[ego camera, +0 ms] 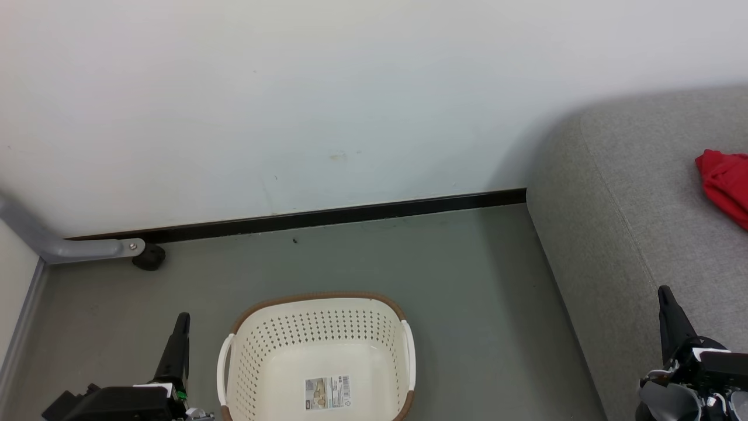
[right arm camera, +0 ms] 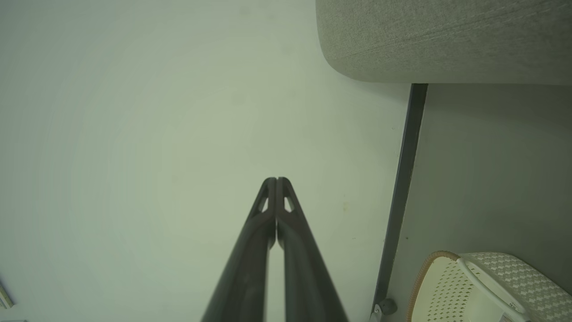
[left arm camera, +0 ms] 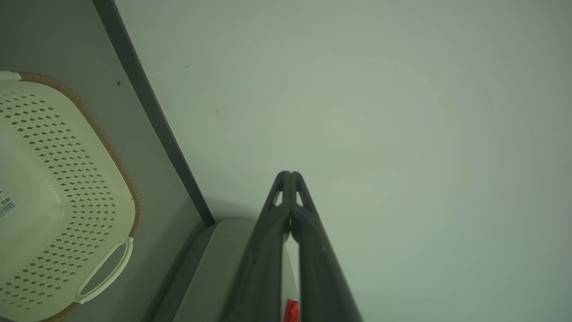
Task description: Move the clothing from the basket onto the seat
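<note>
Clothing lying bunched on seat, far right, cut by frame edge; long axis unclear. Basket sitting upright on floor beside seat, handles facing left and right, sticker showing on bottom. Left gripper and right gripper pointing at wall, fingertips pressing together, gripping nothing.

Your head view cuts the clothing at its right edge, the basket at the bottom. Its label is illegibly small.
</note>
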You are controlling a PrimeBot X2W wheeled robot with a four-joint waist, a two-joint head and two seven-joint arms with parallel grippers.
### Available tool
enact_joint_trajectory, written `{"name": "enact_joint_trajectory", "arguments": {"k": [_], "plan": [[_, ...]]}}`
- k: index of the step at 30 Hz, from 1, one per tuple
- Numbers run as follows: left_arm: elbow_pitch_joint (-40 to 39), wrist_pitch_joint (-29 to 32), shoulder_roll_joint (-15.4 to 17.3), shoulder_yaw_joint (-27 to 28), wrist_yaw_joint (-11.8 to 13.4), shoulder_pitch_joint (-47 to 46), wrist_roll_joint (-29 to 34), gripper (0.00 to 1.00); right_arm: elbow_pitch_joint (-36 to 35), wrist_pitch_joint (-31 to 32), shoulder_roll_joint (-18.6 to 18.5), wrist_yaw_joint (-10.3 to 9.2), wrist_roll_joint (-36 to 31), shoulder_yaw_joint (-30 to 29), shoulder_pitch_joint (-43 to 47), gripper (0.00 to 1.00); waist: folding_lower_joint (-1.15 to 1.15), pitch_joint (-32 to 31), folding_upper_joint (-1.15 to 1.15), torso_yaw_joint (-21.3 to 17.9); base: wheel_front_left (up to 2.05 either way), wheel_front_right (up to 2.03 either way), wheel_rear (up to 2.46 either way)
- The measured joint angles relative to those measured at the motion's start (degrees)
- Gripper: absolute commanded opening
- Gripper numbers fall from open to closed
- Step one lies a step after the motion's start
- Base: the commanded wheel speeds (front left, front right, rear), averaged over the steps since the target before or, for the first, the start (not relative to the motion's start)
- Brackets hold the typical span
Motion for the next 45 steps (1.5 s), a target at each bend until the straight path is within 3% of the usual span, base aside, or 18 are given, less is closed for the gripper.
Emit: {"name": "enact_joint_trajectory", "arguments": {"k": [45], "plan": [[-0.02, 0.00, 0.00, 0.00, 0.00, 0.00, 0.00, 0.00, -0.01, -0.01, 0.01, 0.00, 0.00, 0.00, 0.01, 0.00, 0.00, 0.00, 0.00, 0.00, 0.00, 0.00, 0.00]]}}
